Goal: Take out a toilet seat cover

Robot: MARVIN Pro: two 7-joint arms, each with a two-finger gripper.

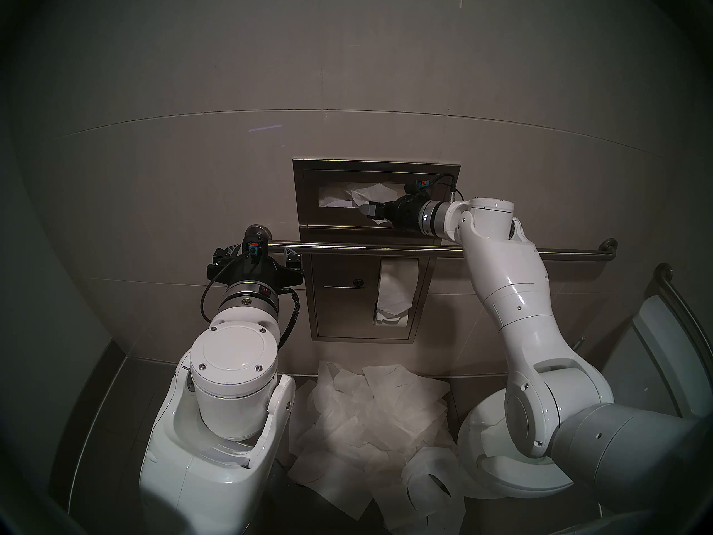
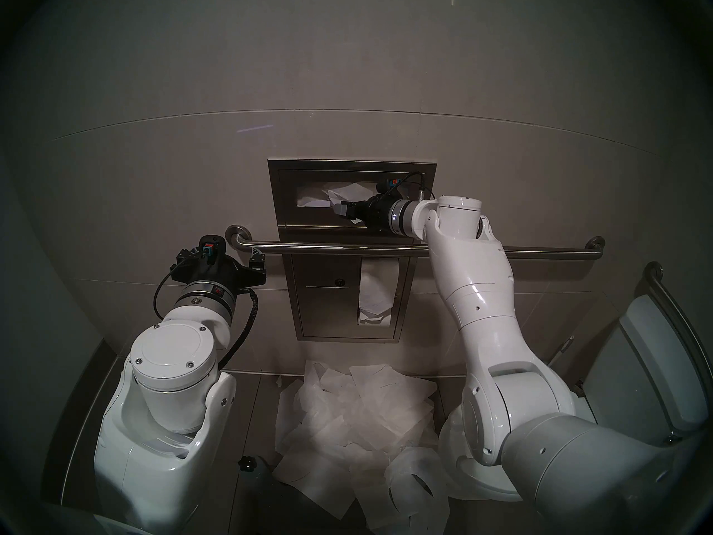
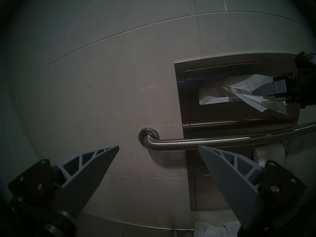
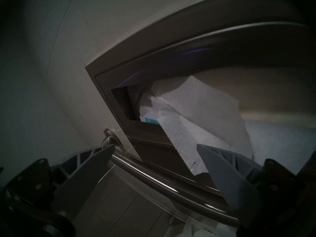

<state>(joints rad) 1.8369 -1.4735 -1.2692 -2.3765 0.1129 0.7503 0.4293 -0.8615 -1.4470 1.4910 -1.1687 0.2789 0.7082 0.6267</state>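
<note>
Right gripper (image 4: 153, 146) stands wide, holding nothing, its fingers (image 3: 313, 90) level at the dispenser (image 1: 304, 198) slot, just before the seat cover (image 4: 196, 115) that hangs crumpled out of that slot; contact cannot be told. Left gripper (image 3: 158, 146) is likewise wide and empty, held near the left end of the grab bar (image 3: 222, 140), well apart from the cover. Below the bar sits a paper roll (image 1: 397, 291) in its recess, and loose sheets (image 1: 370, 418) litter the floor.
</note>
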